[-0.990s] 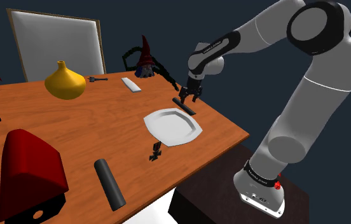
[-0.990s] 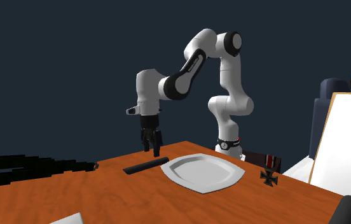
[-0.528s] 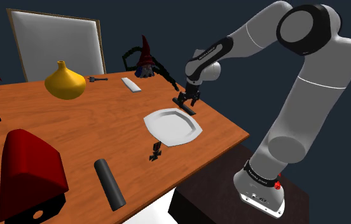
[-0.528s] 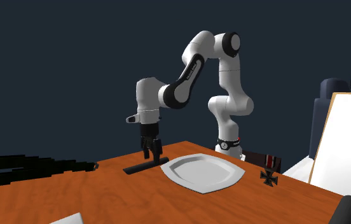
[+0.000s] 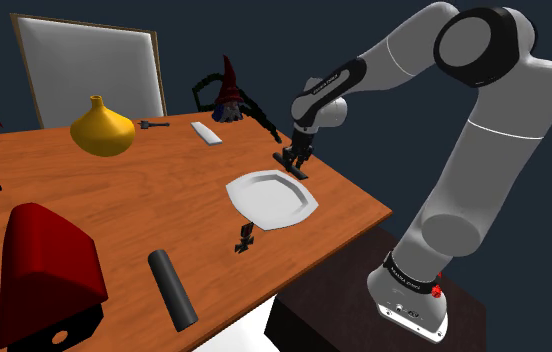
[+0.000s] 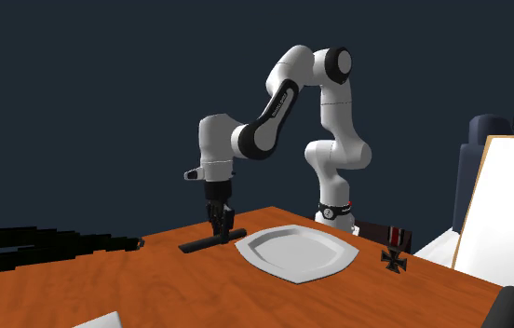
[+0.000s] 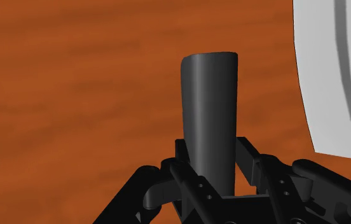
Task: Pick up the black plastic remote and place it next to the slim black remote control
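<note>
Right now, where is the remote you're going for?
In the shoulder view the long black remote lies on the wooden table beside the far rim of the white plate, clasped by the hand.

Remote black, ctr frame; table orange-brown w/ wood grain; plate white; vase yellow, upper left; bulky object red, lower left.

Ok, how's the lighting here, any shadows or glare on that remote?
Wrist view: the remote has a soft sheen along one edge, no glare; shoulder view: even light, no cast shadow under the plate; second exterior view: arm bright against a dark backdrop.
</note>
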`<control>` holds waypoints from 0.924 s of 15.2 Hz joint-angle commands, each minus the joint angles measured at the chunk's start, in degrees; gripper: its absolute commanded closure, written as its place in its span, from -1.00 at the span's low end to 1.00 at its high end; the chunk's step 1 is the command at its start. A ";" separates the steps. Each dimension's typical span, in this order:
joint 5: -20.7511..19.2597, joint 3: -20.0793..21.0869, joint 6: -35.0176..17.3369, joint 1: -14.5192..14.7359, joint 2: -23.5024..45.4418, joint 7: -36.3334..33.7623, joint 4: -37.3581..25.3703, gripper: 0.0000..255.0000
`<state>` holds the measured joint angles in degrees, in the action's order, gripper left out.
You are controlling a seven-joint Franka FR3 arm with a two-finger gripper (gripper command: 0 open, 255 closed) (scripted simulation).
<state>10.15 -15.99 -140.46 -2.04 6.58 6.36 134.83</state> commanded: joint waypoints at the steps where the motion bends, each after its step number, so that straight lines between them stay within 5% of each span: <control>1: 0.08 0.24 -0.01 0.18 0.16 0.02 0.08 1.00; 14: -2.18 -0.18 4.37 0.36 -3.50 -1.83 -0.90 1.00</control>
<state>8.29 -16.10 -136.76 -1.66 3.59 4.73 134.09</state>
